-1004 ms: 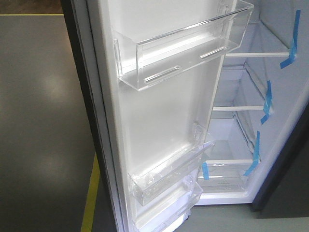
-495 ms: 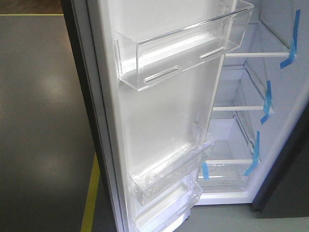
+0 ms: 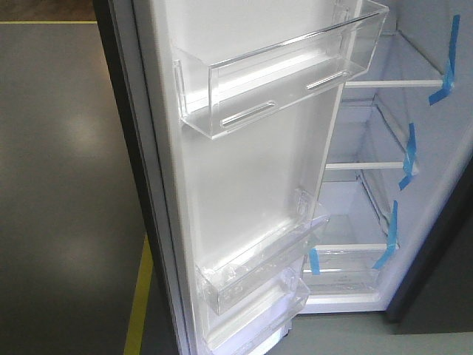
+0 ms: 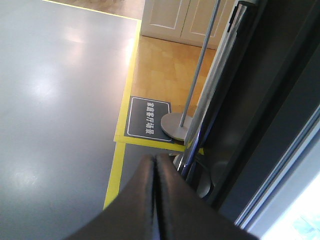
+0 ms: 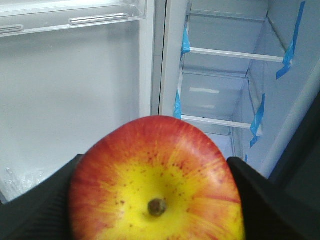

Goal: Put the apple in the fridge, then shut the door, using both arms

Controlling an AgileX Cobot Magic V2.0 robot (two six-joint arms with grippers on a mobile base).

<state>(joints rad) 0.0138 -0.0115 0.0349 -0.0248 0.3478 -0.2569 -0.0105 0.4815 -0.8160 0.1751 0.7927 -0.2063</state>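
Right gripper (image 5: 155,169) clamps the round red-and-yellow apple (image 5: 157,192), held before the white glass shelves of the tall dark-grey fridge (image 5: 225,95), its white-lined door (image 3: 244,177) open alongside; nothing has shifted this past second, so placing waits. Left gripper (image 4: 155,159) hangs pinched shut outside that door

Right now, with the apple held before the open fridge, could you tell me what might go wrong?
1. The apple is round; released on a glass shelf, it could roll back out.
2. The right gripper sits near the clear bin on the door and might clip it going in.
3. The left gripper, shut beside the door's outer face, might push early and trap the right gripper inside.
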